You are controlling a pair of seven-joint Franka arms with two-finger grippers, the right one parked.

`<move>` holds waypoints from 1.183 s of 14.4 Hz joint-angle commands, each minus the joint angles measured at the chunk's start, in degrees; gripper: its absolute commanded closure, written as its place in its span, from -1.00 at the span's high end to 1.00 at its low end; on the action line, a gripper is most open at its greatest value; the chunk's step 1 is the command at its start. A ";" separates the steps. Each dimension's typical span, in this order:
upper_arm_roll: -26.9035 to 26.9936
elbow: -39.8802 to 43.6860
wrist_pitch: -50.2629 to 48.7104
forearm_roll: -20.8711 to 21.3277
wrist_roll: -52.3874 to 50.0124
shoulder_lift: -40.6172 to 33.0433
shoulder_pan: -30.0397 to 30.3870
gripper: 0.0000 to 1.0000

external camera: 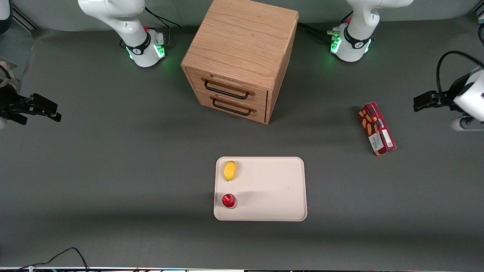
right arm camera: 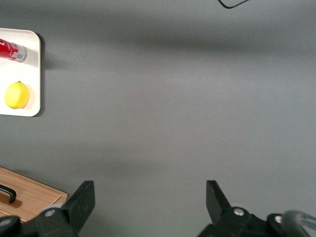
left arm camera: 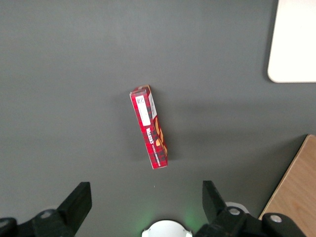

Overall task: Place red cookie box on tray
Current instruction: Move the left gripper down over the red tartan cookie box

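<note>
The red cookie box [external camera: 376, 129] lies on its long narrow side on the grey table toward the working arm's end, farther from the front camera than the tray. It also shows in the left wrist view [left arm camera: 149, 127], lying on the mat some way from the fingers. The cream tray [external camera: 272, 189] lies in the middle of the table, nearer the front camera than the cabinet; one corner of it shows in the left wrist view [left arm camera: 294, 44]. My left gripper [external camera: 427, 101] hovers high beside the box, toward the table's end. In the left wrist view the gripper [left arm camera: 146, 197] is open and empty.
A wooden two-drawer cabinet [external camera: 242, 60] stands farther from the front camera than the tray. On the tray lie a yellow lemon [external camera: 229, 170] and a small red-capped item [external camera: 228, 200]. A cable [external camera: 68, 253] lies near the front edge.
</note>
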 commanded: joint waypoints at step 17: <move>5.55 -52.26 64.20 -7.14 -0.71 0.57 0.35 1.00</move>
